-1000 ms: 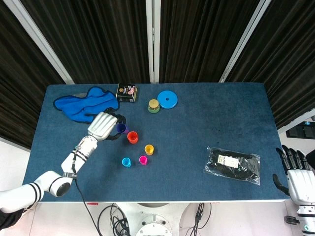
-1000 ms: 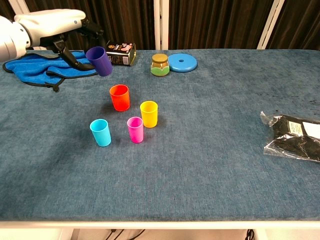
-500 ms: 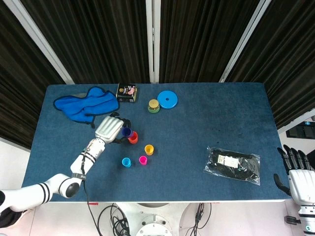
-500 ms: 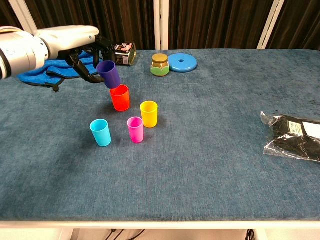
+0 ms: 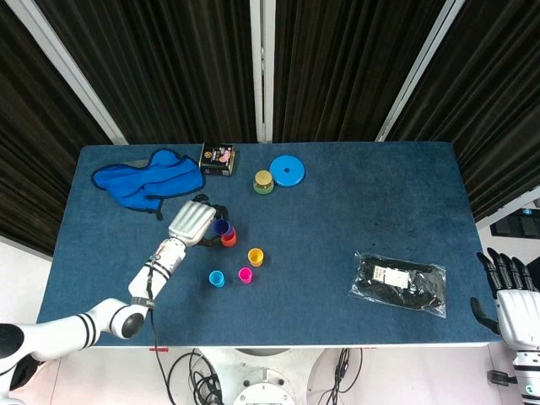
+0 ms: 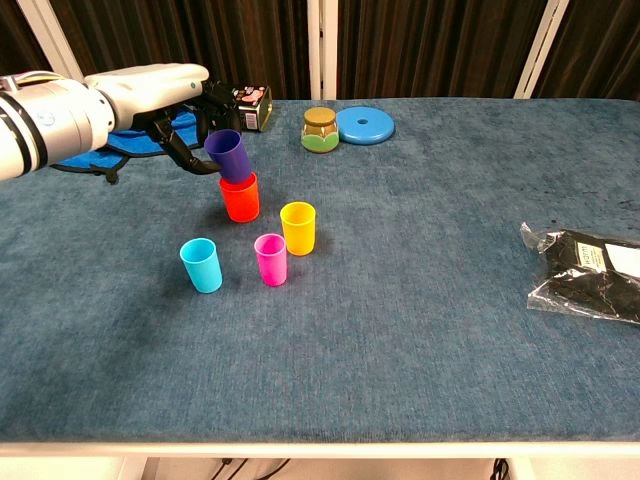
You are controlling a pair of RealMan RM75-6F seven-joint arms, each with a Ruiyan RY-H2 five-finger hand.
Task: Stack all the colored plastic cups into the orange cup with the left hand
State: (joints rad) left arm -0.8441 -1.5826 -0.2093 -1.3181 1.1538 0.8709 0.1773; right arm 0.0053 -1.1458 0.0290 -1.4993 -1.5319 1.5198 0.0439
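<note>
My left hand (image 5: 191,222) (image 6: 165,88) holds a purple cup (image 6: 230,156) (image 5: 221,227), tilted, with its base at the mouth of the orange cup (image 6: 240,198) (image 5: 229,239). Whether the purple cup sits inside or just above the rim I cannot tell. A yellow cup (image 6: 298,227) (image 5: 256,256), a pink cup (image 6: 270,259) (image 5: 245,274) and a light blue cup (image 6: 201,265) (image 5: 217,278) stand upright just in front of the orange one. My right hand (image 5: 512,301) hangs open off the table's front right corner.
A blue cloth (image 5: 145,179) lies at the back left. Behind the cups sit a small dark box (image 5: 217,159), a green jar (image 5: 263,181) and a blue disc (image 5: 287,171). A black plastic-wrapped packet (image 5: 399,282) rests at the right.
My left hand has carried the purple cup rightward and down from beside the blue cloth to the mouth of the orange cup. The right hand has stayed put.
</note>
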